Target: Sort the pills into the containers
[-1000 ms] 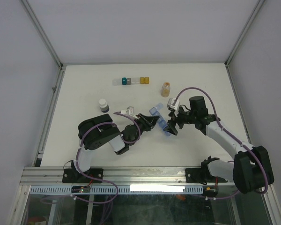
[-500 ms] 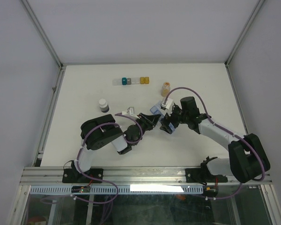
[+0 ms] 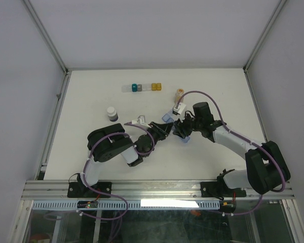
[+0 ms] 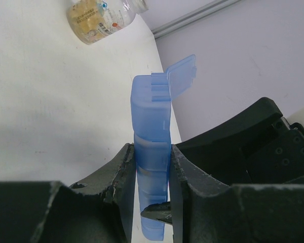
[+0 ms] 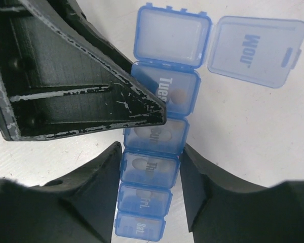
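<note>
While clamped by the left gripper (image 4: pixel 152 149), the weekly pill organiser (image 5: pixel 157 136) is straddled by the right gripper (image 5: pixel 151 152).
Whether the right fingers grip it cannot be determined; it is held near the pill bottle (image 3: pixel 179 94).

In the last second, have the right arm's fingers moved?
Yes. The right fingers moved left and back toward the pill bottle, now straddling the blue organizer.

Glossy translucent blue plastic containers (image 5: pixel 167 38) on a matt table (image 5: pixel 253 131)
</note>
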Available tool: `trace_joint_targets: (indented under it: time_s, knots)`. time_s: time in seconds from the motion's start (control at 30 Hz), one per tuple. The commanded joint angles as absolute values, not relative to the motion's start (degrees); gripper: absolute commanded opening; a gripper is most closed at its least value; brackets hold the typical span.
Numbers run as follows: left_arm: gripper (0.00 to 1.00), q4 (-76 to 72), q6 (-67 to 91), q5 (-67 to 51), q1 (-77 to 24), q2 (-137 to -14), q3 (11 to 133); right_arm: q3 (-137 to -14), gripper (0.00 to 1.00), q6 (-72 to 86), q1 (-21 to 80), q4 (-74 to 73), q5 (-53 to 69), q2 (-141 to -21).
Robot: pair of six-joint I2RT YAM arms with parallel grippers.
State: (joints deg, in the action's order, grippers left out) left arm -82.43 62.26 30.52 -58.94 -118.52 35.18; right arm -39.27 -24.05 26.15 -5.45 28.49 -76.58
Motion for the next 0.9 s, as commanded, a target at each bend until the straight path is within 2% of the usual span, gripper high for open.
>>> trace_joint_targets:
  time_s: [0.0, 0.07, 0.17, 0.33, 0.43, 0.63, 0.77, 0.87]
  knots:
    - [0.16, -95.5, 63.5, 32.0, -59.9, -118.2, 36.3, -41.9, 0.44, -22.9, 26.5, -3.6, 28.1, -76.8]
    - [0.20, -95.8, 63.3, 31.9, -59.9, -118.1, 36.2, -42.2, 0.37, -22.9, 26.5, -4.0, 28.1, -76.9]
    - [0.32, -95.9, 62.7, 31.0, -59.9, -118.0, 36.1, -42.5, 0.29, -22.7, 26.4, -4.4, 27.9, -76.9]
    - [0.54, -95.8, 62.2, 30.2, -59.9, -117.4, 34.8, -42.7, 0.23, -22.1, 24.9, -4.8, 29.7, -76.6]
    - [0.63, -95.9, 61.7, 30.0, -59.9, -116.9, 34.0, -42.8, 0.20, -22.1, 23.9, -5.2, 31.1, -76.5]
    - [0.71, -95.5, 58.0, 29.3, -60.0, -114.5, 31.2, -42.7, 0.18, -24.0, 22.0, -6.3, 32.3, -75.3]
    - [0.72, -97.7, 52.9, 28.2, -60.4, -110.5, 26.2, -42.1, 0.17, -28.7, 20.2, -8.6, 32.2, -73.7]
    - [0.73, -95.9, 42.6, 25.6, -61.5, -103.6, 21.9, -42.6, 0.17, -33.8, 19.1, -12.5, 32.6, -73.2]
